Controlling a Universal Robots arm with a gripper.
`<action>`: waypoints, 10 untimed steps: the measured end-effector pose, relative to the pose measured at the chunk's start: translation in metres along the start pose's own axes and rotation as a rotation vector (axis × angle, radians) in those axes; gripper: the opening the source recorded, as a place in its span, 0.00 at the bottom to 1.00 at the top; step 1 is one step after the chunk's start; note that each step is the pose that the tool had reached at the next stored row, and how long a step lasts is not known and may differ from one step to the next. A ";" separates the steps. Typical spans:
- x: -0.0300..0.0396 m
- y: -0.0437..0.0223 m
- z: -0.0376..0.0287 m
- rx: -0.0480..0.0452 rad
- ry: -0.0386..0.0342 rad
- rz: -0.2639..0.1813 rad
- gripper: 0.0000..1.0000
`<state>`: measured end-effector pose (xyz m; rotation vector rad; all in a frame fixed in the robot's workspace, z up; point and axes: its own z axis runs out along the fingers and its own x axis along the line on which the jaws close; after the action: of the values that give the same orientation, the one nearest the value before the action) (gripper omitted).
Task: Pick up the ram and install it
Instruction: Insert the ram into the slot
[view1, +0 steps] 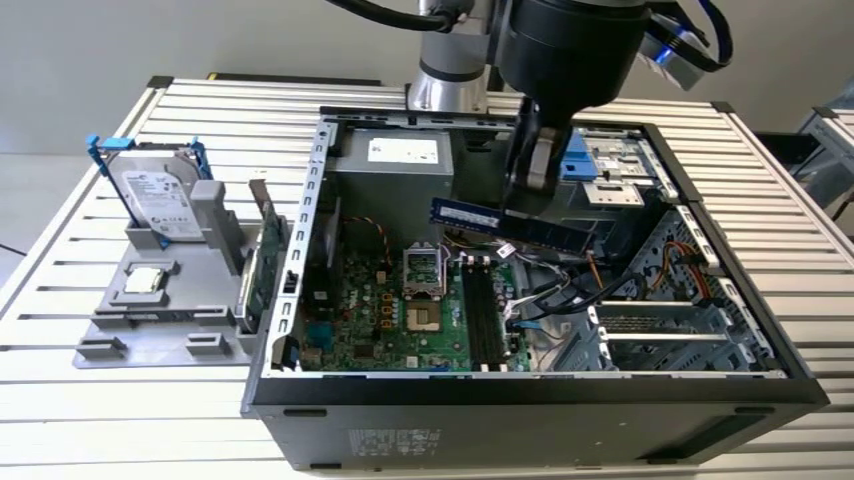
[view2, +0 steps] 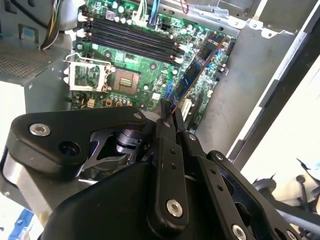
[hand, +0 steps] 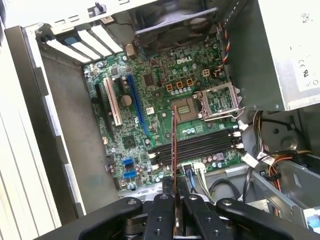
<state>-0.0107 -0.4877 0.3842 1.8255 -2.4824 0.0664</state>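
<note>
The ram (view1: 505, 224) is a narrow blue stick with a row of dark chips. It hangs above the open computer case (view1: 534, 385), and my gripper (view1: 531, 200) is shut on it from above. In the second wrist view the ram (view2: 199, 67) juts out past my fingertips (view2: 165, 117) over the motherboard. The first wrist view shows the ram (hand: 174, 145) edge-on, rising from my gripper (hand: 175, 189). Its line crosses the black memory slots (hand: 205, 144), and it is held clear above them. Those memory slots (view1: 481, 312) lie right of the processor socket (view1: 423, 268) in the exterior view.
On the exterior view's left, a grey holder (view1: 154, 320) carries a silver hard drive with blue rails (view1: 160, 195) and a larger green card (view1: 267, 250). Loose cables (view1: 574, 290) and drive bays (view1: 621, 165) crowd the case's right side. A power supply (view1: 394, 165) sits at the back.
</note>
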 end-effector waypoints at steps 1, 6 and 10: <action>0.0000 0.0000 0.0000 -0.0006 0.0000 0.007 0.00; 0.0000 0.0000 0.0000 -0.0033 0.0000 0.045 0.00; 0.0000 0.0000 0.0000 -0.0056 -0.0001 0.076 0.00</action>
<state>-0.0107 -0.4877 0.3842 1.7291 -2.5487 0.0627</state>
